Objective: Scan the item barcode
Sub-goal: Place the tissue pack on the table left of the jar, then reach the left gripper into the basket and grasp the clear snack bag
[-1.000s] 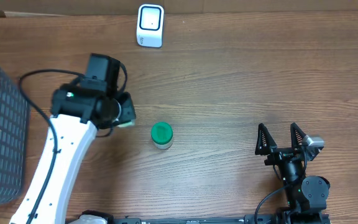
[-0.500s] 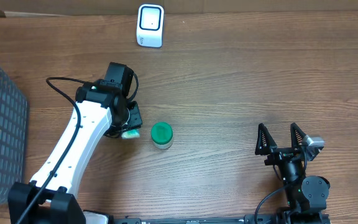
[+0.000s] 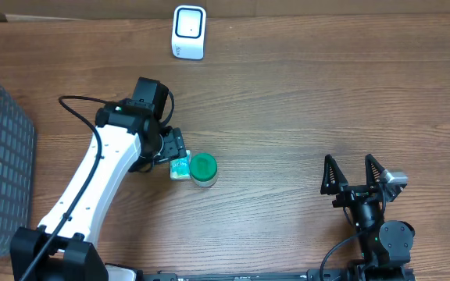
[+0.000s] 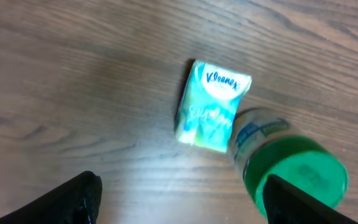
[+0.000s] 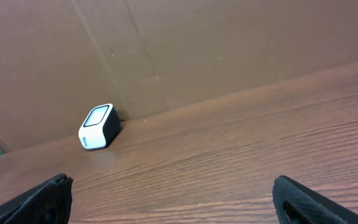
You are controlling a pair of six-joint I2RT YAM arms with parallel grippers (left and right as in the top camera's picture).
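Observation:
A small teal Kleenex tissue pack [image 3: 180, 168] [image 4: 212, 106] lies flat on the wooden table, touching a green-lidded jar [image 3: 203, 168] [image 4: 297, 174] on its right. My left gripper [image 3: 175, 150] [image 4: 185, 208] hovers just over the pack, open, with nothing between its fingers. The white barcode scanner [image 3: 189, 31] [image 5: 98, 126] stands at the far edge of the table, its window facing up and forward. My right gripper [image 3: 354, 176] [image 5: 179, 199] rests near the front right, open and empty, pointing toward the far edge, well right of the scanner.
A dark wire basket [image 3: 2, 156] takes up the left edge of the table. A brown cardboard wall [image 5: 229, 43] rises behind the scanner. Bare wood lies between the jar and the right arm.
The left arm swung right toward the jar, then its jaws opened and let go of the tissue pack, which now lies on the table against the jar. The right arm stayed still.

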